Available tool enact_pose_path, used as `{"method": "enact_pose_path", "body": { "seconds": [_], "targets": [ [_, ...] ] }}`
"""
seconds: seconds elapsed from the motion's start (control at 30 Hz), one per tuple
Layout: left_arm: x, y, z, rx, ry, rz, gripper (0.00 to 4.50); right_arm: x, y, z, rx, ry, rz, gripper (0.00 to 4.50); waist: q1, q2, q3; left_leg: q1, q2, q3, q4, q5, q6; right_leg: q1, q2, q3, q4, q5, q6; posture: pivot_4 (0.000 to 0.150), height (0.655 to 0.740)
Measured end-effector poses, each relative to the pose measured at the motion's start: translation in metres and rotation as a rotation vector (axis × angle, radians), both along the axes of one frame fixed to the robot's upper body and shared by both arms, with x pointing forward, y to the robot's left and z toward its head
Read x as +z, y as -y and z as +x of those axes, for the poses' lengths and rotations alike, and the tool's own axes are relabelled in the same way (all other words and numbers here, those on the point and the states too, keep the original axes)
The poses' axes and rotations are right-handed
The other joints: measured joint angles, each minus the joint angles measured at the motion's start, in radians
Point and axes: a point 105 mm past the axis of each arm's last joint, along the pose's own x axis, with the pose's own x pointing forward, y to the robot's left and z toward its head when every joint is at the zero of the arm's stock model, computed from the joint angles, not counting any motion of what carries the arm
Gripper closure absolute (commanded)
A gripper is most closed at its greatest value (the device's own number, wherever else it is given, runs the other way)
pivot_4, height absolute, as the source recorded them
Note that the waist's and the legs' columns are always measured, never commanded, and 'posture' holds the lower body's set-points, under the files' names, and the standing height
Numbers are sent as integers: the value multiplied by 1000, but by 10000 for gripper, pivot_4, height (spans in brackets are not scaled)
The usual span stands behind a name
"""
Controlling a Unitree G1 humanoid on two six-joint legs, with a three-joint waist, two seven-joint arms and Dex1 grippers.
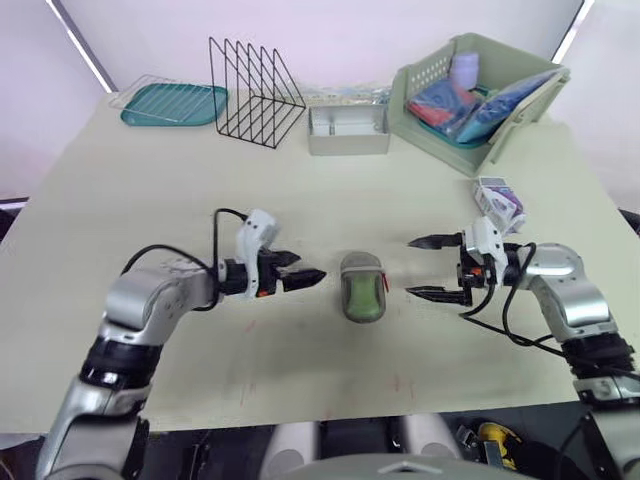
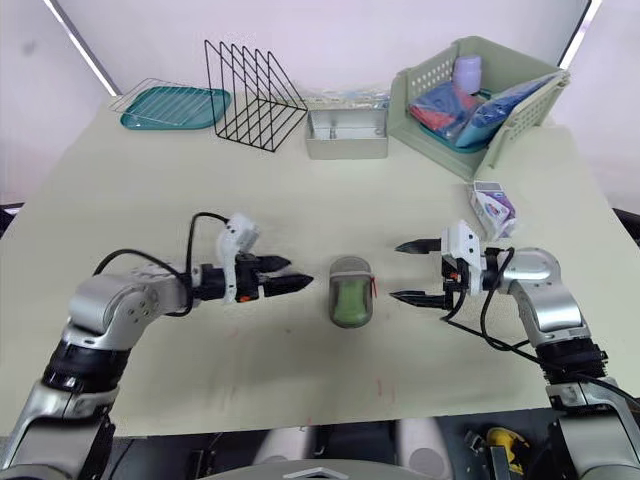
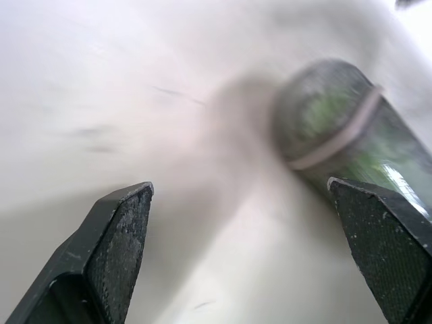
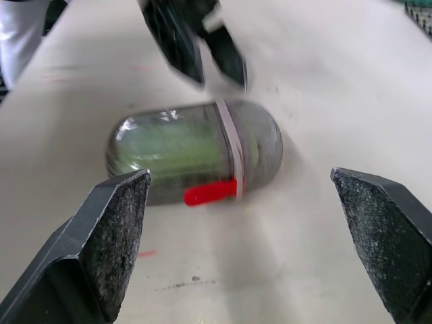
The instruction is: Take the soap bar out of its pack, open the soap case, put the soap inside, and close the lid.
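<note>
While the soap case (image 1: 362,288) lies between them, left tool (image 1: 308,268) and right tool (image 1: 432,266) point inward, jaws apart.

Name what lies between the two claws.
The soap case, green soap inside, lies on the table between the left claw and right claw, touching neither, as the left eye view shows.

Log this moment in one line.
soap case: lid shut, green soap inside, on table | left gripper: open, beside case | right gripper: open, opposite side | contact: none
</note>
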Motion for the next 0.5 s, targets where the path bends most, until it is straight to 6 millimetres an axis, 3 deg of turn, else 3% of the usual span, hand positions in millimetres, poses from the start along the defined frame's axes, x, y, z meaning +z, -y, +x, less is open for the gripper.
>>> {"method": "enact_pose_path", "body": {
  "seconds": [0.17,0.33,0.5],
  "targets": [
    [11,-16,-3,105,271,41,423,-4,10,8,-116,27,24,0,18,0,0,-1,-2,2,0,0,1,-1,-2,0,0,0,0,1500,7400],
    [-17,-35,-13,196,333,151,423,-2,21,17,-263,22,104,0,21,0,0,-1,-2,3,0,0,1,-1,0,-2,0,0,0,1500,7400],
    [-21,-36,-13,199,351,158,423,-10,24,13,-295,-5,107,0,19,0,0,-1,-2,3,2,0,1,0,0,-2,1,0,0,1500,7400]
  ]
}}
